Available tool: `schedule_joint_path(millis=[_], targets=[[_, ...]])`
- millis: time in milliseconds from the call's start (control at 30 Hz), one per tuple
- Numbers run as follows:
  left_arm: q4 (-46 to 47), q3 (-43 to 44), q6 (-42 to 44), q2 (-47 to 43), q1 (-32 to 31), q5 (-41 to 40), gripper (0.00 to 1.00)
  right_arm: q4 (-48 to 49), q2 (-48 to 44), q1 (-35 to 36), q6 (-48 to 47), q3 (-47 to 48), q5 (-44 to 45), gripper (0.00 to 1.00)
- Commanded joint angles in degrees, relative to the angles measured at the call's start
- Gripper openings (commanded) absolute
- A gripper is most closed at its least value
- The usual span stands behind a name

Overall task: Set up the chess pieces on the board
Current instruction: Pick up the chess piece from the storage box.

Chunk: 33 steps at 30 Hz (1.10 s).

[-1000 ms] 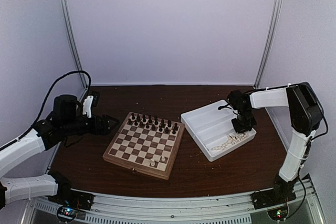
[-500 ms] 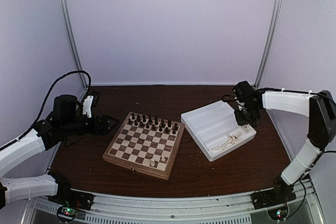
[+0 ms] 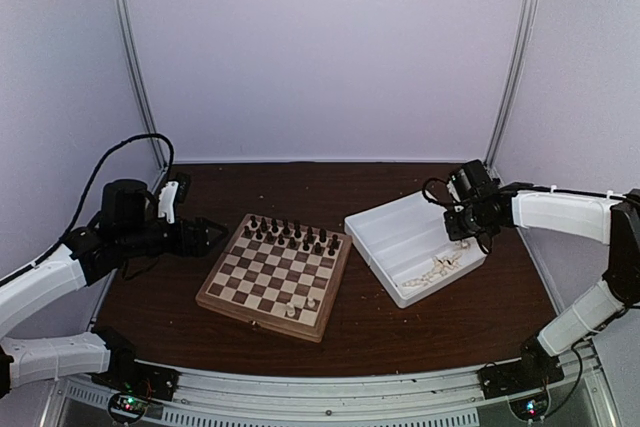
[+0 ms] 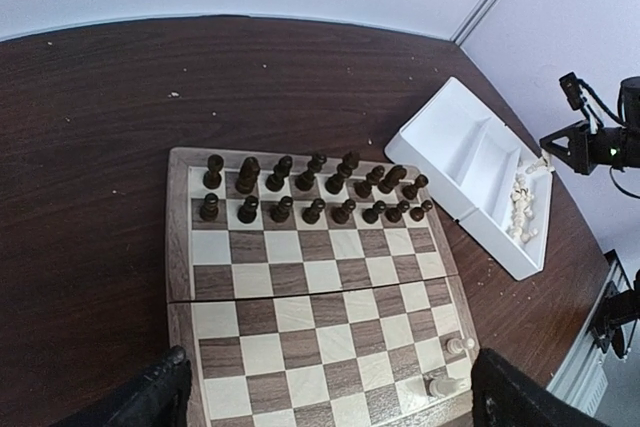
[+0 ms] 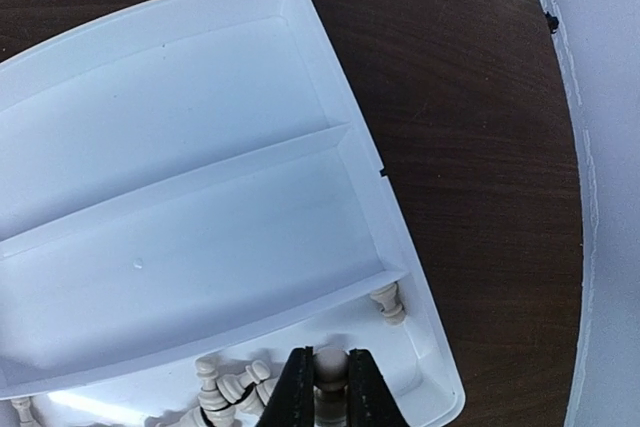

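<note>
My right gripper (image 5: 330, 392) is closed narrow on one cream chess piece (image 5: 331, 365). Its round head shows between my two fingers (image 5: 300, 387). I grip it high, I think so that its foot is free to meet a square first. The piece hangs above the end compartment of the white tray (image 5: 200, 127). There the other loose cream pieces (image 5: 225, 387) lie in a heap, and one pawn (image 5: 388, 302) stands alone beside the tray wall. The board (image 4: 300, 277) lies to the left of the tray, near it but not touching, on the brown table (image 3: 430, 317). The dark pieces (image 4: 310, 192) fill its two far rows, so the cream ones belong on the two near rows. Only two cream figures (image 4: 460, 345) stand there, at the near right corner, so I judge that most of the work is not yet done. My left gripper (image 3: 208, 235) is wide open beside the left side of the board and holds nothing. I believe it waits there so that its camera sees all the squares and it does not block my right arm. The held piece is very small, so the next move, across to the near rows, calls for a gentle descent that does not knock the neighbours.
</note>
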Motion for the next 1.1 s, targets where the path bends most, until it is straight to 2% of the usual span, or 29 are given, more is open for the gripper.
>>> schedule_joint_path(millis=[0,200,467,900,1067], targets=[[2.1,1.5,-0.7,-0.3,-0.3,1.0,0.98,4.6,-1.1,0.0,2.8,-2.0,-3.4,0.11],[2.0,1.5,-0.8,-0.6,-0.3,1.2,0.98,8.6,2.1,0.0,6.6,-5.0,-8.0,0.11],[1.5,1.6,-0.8,-1.1,-0.3,1.3,0.98,21.6,5.2,0.4,7.8,-9.2,-16.3,0.11],[0.5,0.9,-0.5,-2.4,-0.2,0.3,0.98,35.9,4.1,1.8,10.9,-15.0,-21.1,0.1],[0.5,1.0,-0.4,-2.4,-0.3,0.3,0.98,38.1,5.3,2.7,10.8,-14.6,-22.6,0.11]])
